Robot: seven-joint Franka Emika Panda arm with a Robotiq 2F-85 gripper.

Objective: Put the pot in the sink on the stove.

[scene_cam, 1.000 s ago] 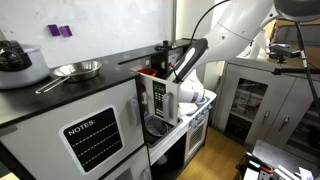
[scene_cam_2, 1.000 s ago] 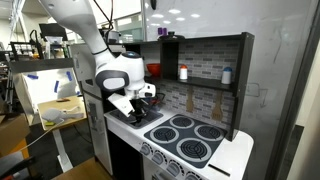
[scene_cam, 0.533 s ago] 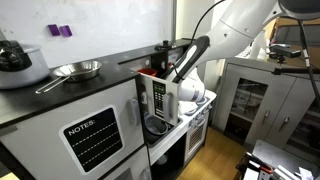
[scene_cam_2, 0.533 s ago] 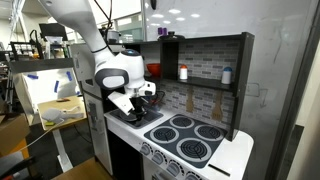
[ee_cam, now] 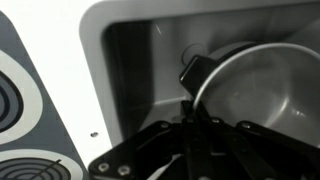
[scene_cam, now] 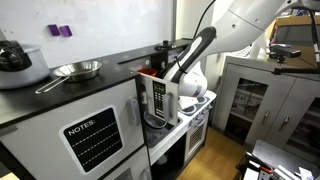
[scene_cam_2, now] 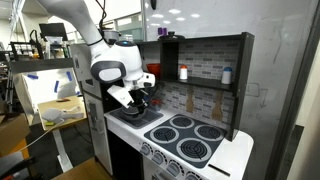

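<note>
The small silver pot [ee_cam: 255,90] hangs from my gripper, lifted off the floor of the grey sink [ee_cam: 130,70] of the white toy kitchen. My gripper [ee_cam: 190,125] reaches down into the basin, and its fingers are closed together on the pot's near rim by a dark handle tab. In both exterior views the gripper [scene_cam: 160,108] [scene_cam_2: 137,102] is low at the sink end of the unit. The pot [scene_cam: 155,121] shows as a dark round shape below it. The stove [scene_cam_2: 190,140], with round dark grey burners with lighter grey rings, lies right beside the sink. It also shows at the left edge of the wrist view [ee_cam: 15,100].
A steel frying pan [scene_cam: 78,70] and a big grey cooker with black lid [scene_cam: 18,62] stand on the black countertop [scene_cam: 60,98]. A dark shelf with small bottles [scene_cam_2: 200,68] overhangs the back of the stove. A white cabinet [scene_cam: 250,100] stands behind.
The arm's wrist has tilted and risen a little over the sink, and the pot seems to hang slightly higher in the basin than before.
</note>
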